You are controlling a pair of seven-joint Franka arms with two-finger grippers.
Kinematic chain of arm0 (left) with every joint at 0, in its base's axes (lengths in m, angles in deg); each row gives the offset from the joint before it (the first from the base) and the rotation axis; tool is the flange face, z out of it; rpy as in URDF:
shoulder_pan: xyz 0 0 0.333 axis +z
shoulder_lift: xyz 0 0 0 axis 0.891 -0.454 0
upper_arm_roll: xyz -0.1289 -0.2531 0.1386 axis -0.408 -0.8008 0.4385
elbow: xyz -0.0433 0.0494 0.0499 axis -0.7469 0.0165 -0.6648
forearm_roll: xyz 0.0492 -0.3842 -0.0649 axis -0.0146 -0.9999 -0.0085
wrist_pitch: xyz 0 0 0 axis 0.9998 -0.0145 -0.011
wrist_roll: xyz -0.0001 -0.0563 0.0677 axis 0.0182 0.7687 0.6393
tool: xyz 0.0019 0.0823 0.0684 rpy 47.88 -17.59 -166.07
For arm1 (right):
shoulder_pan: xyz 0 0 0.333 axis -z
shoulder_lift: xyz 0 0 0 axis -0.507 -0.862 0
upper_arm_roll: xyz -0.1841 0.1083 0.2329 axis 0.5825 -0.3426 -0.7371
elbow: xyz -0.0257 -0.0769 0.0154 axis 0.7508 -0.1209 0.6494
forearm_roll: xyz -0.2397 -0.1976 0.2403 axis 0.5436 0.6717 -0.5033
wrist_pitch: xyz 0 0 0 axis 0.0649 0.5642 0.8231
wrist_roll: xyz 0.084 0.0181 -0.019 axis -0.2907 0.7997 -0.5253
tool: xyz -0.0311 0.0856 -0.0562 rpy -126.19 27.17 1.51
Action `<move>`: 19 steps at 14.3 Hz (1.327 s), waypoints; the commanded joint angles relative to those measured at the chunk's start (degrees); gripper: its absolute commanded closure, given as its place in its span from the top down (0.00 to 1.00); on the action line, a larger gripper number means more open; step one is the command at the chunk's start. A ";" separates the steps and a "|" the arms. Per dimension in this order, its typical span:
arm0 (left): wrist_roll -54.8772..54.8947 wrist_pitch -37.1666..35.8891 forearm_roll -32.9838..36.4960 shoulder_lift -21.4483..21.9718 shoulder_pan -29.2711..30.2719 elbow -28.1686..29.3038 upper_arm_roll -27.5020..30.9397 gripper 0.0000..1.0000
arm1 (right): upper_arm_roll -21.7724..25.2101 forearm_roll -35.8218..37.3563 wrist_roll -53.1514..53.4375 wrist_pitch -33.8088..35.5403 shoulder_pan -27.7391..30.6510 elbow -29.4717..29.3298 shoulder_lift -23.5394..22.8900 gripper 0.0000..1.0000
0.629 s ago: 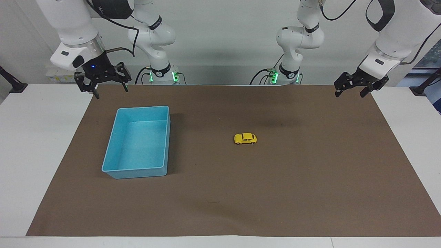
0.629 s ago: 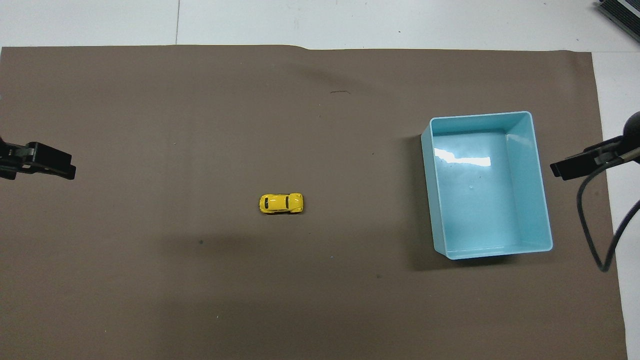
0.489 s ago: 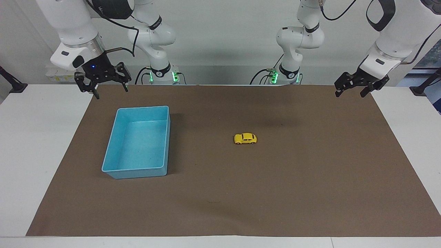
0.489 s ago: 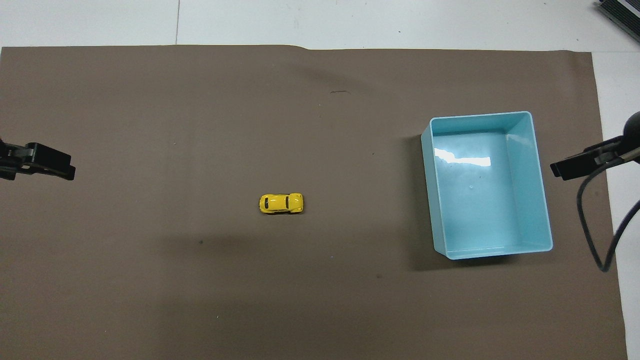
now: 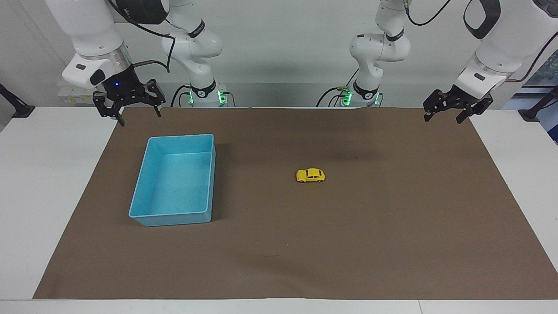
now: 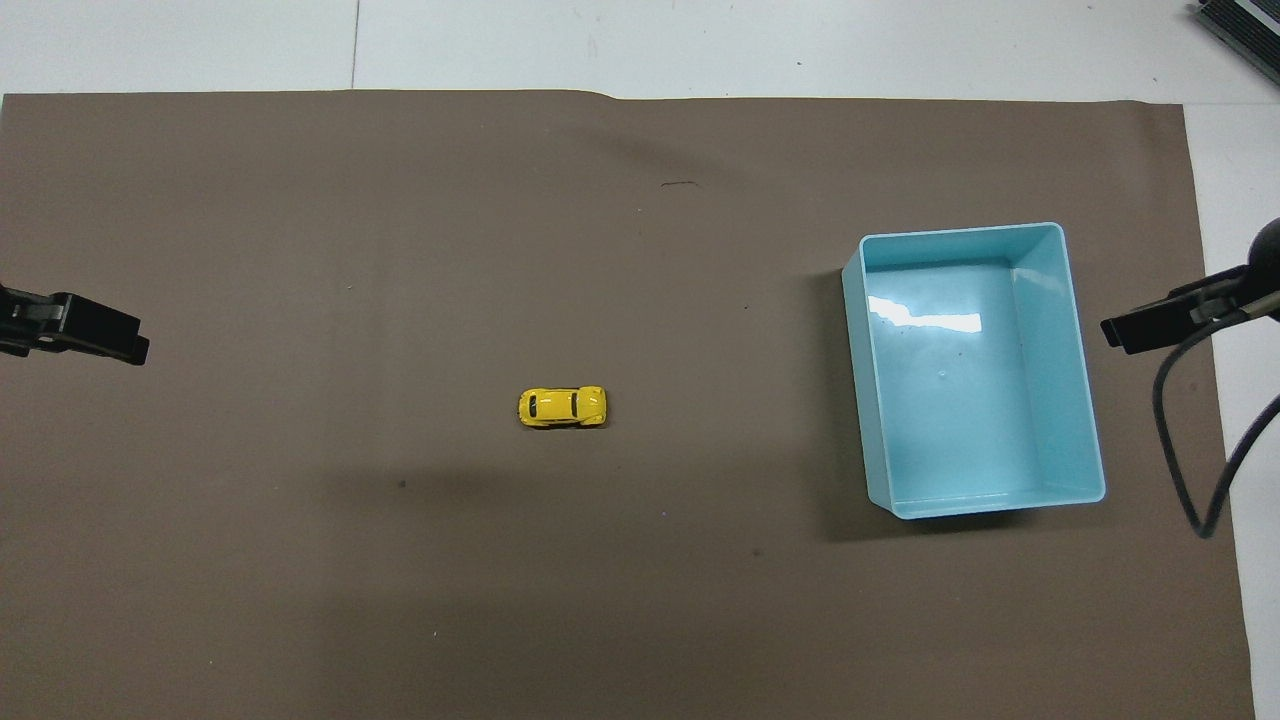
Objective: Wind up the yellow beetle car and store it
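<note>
The yellow beetle car [image 5: 310,175] sat on its wheels on the brown mat [image 5: 392,218], roughly mid-desk and well apart from the blue bin [image 5: 144,216], toward the left arm's end from it. It lay side-on to the robots, out in the open, which probably left room for a gripper to come down on either flank. It was tiny and bright yellow, with a rounded body, dark windows and small black wheels (far smaller than the bin). The bin stood empty, so storing had not begun. The right gripper [image 5: 128,104] hung in the air with its fingers spread, over the mat's edge beside the bin's outer long side. The left gripper [image 5: 455,107] waited, fingers apart too, over the mat's edge, well apart from the bin, holding nothing.
</note>
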 commanded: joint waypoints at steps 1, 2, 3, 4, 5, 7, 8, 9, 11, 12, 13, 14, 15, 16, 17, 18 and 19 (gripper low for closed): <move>9.63 -0.40 0.36 0.99 1.12 0.69 -0.60 1.00 | -0.43 -0.79 2.03 -0.52 0.46 -0.35 -0.15 1.00; 13.32 -0.31 0.36 1.08 1.30 1.13 -0.60 1.00 | -0.43 -0.79 4.03 -0.52 0.46 -0.35 -0.15 1.00; 17.62 -0.14 0.36 1.43 1.21 1.56 -0.60 1.00 | -0.52 -0.79 6.23 -0.52 0.46 -0.35 -0.24 1.00; 22.54 0.04 0.36 1.43 1.21 1.66 -0.60 1.00 | -0.69 -0.53 6.77 -0.61 0.46 -0.43 -0.24 1.00; 27.81 0.56 0.53 1.52 0.95 2.35 -0.60 1.00 | -0.87 -0.53 7.04 -0.61 0.29 -0.44 -0.24 1.00; 36.09 2.67 0.62 1.70 0.25 3.15 -0.86 1.00 | -0.96 -0.70 7.22 -0.61 0.37 -0.35 -0.15 1.00; 39.69 2.85 0.71 1.70 0.16 3.50 -1.30 1.00 | -0.96 -0.62 6.87 -0.61 0.55 -0.35 -0.15 1.00; 42.08 3.29 0.80 1.52 -0.54 3.76 -1.48 1.00 | -0.87 -0.62 6.78 -0.52 0.55 -0.26 -0.15 1.00; 43.07 5.65 1.06 1.61 -2.30 5.51 -1.48 1.00 | -0.87 -0.62 6.78 -0.43 0.55 -0.26 -0.15 1.00; 44.03 7.06 0.98 1.52 -3.35 6.22 -1.48 1.00 | -0.87 -0.62 6.78 -0.35 0.55 -0.26 -0.07 1.00; 45.34 7.85 1.06 1.52 -4.92 7.10 -1.48 1.00 | -0.87 -0.62 6.78 -0.35 0.55 -0.26 -0.07 1.00; 47.01 8.73 1.06 1.61 -5.72 7.89 -1.48 1.00 | -0.87 -0.62 6.78 -0.35 0.55 -0.26 -0.15 1.00; 48.76 9.78 1.06 1.52 -6.34 8.85 -1.48 1.00 | -0.87 -0.62 6.78 -0.35 0.72 -0.26 -0.15 1.00; 50.26 11.19 1.06 1.61 -8.17 9.65 -1.48 1.00 | -0.87 -0.62 6.78 -0.35 0.81 -0.26 -0.15 1.00; 50.62 11.72 1.06 1.61 -9.84 10.70 -1.48 1.00 | -0.78 -0.62 6.78 -0.35 0.90 -0.26 -0.15 1.00; 50.63 12.68 1.06 1.61 -11.34 12.10 -1.48 1.00 | -0.87 -0.62 6.78 -0.35 0.81 -0.26 -0.15 1.00; 50.63 14.26 1.06 1.70 -13.27 13.94 -1.48 1.00 | -0.87 -0.62 6.78 -0.35 0.81 -0.26 -0.07 1.00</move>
